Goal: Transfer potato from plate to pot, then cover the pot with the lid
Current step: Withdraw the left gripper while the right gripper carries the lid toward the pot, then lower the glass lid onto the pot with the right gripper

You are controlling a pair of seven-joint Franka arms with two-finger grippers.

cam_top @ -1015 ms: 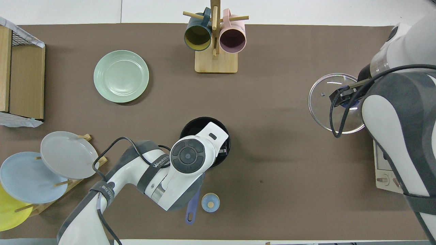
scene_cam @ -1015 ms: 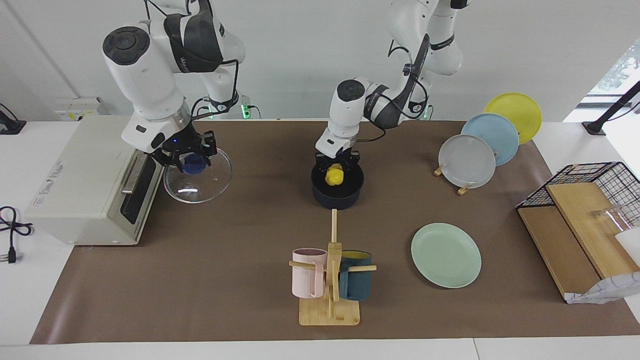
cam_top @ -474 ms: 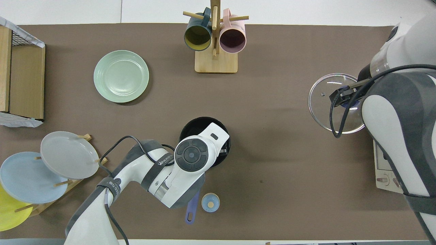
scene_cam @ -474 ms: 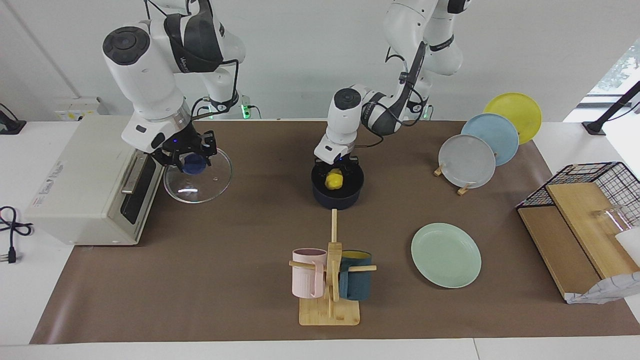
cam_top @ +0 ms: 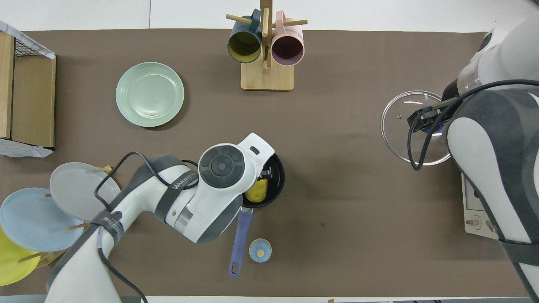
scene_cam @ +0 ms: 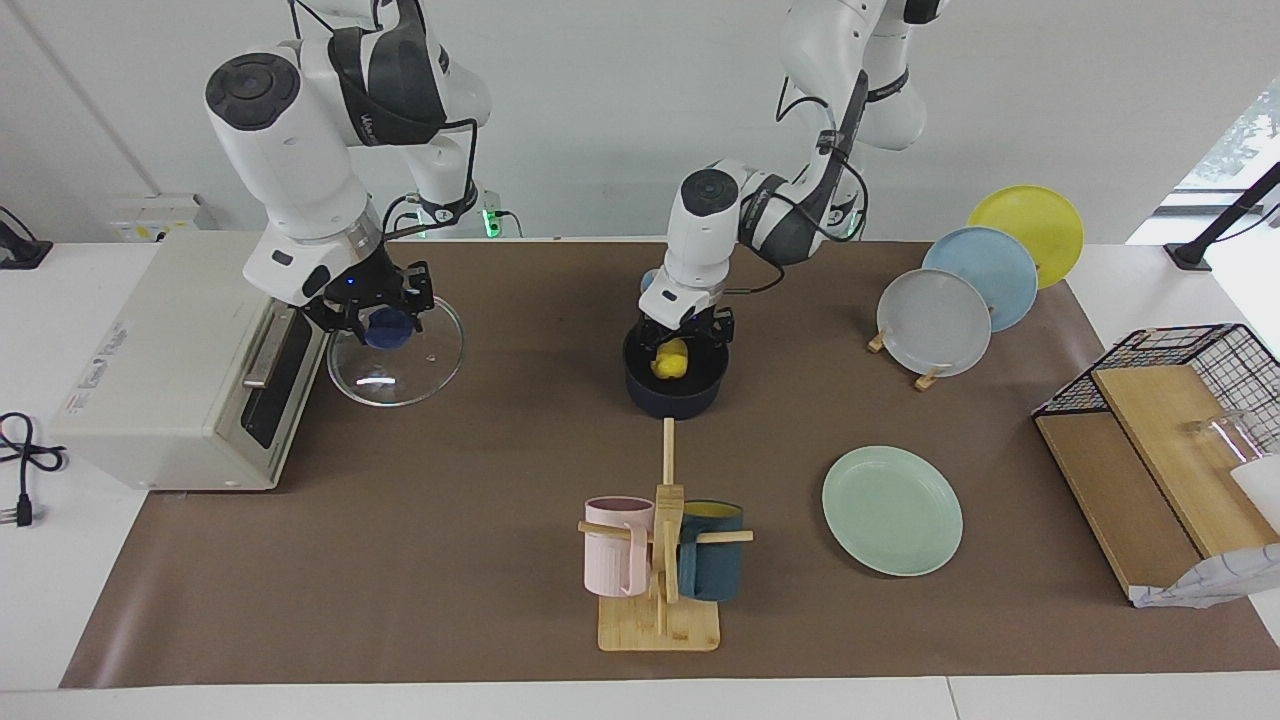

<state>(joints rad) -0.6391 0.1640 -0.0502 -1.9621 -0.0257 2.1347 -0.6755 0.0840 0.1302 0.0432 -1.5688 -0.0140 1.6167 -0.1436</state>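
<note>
Nearest the robots, the pot sits mid-bench with its long blue handle pointing back toward them, and the potato lies inside it, its long axis roughly along that handle line. The left hand hangs just above the pot's rim, directly over the potato; its fingers look parted and clear of the potato, so I judge the drop done. Toward the right arm's end of the bench is the glass lid, in front of the white oven, with the right hand around its blue knob (whether the fingers have pinched the knob I cannot tell). The lid is well apart from the pot, sideways along the bench, so the right arm is the nearer carrier. Farther out rests the empty mint-green plate.
</note>
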